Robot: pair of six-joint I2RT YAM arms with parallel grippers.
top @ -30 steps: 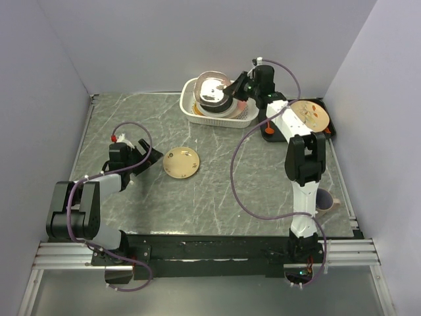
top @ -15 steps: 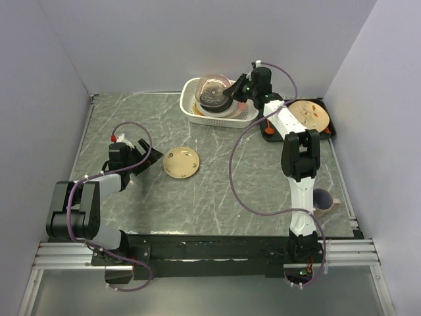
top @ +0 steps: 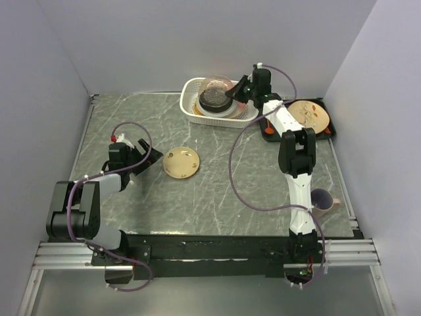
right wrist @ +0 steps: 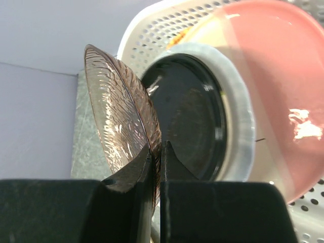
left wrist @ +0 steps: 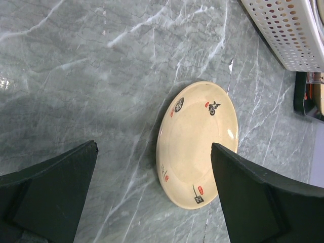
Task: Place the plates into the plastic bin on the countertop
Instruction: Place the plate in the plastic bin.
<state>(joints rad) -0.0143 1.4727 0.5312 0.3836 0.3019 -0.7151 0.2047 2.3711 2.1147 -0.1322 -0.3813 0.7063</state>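
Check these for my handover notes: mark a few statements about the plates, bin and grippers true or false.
1. The right gripper is shut on a clear pinkish plate. True.
2. The left gripper holds the cream plate. False: the left gripper is open, and the cream plate lies on the countertop.
3. The plastic bin is empty. False: a black plate and a pink plate lie in the plastic bin.
4. A leaf-marked plate sits on the black tray. True.

Right gripper (top: pixel 234 93) clamps clear pinkish plate (top: pixel 216 85), tilted, over plastic bin (top: pixel 187 103); tan plate (top: pixel 181 162) flat on desk (top: pixel 217 191), well apart from bin.
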